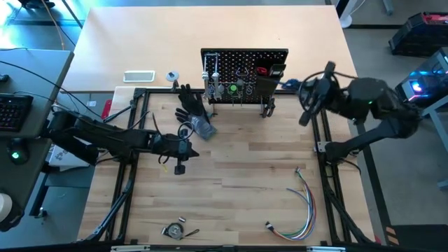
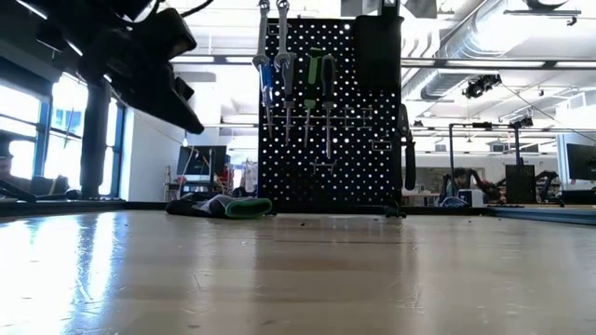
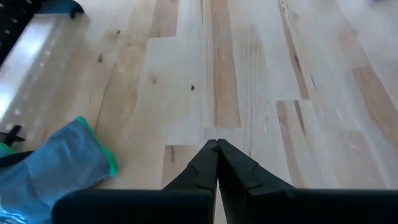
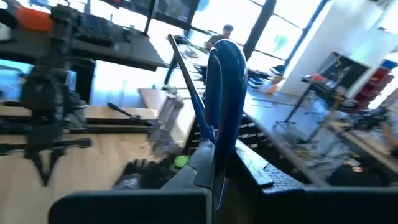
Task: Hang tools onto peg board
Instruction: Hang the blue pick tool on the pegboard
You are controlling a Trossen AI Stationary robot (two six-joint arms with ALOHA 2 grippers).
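Observation:
The peg board stands upright at the far middle of the table. Silver wrenches and green-handled screwdrivers hang on its near face, beside a black bin. My right gripper is raised high just right of the board, shut on a blue-handled hex key. My left gripper hovers shut over the wood left of centre, with nothing between its fingers. My right gripper pinches the hex key's blue handle by its lower end between its two fingers. The fingers lie about level and point toward the peg board. The handle stands out past the fingertips, and a thin dark shaft slants off beside it. The tool is clear of the table.
A black glove with a blue cuff lies in front of the board's left end. A bundle of coloured wires lies near right. A small round item sits by the near edge. Black frame rails run along both sides.

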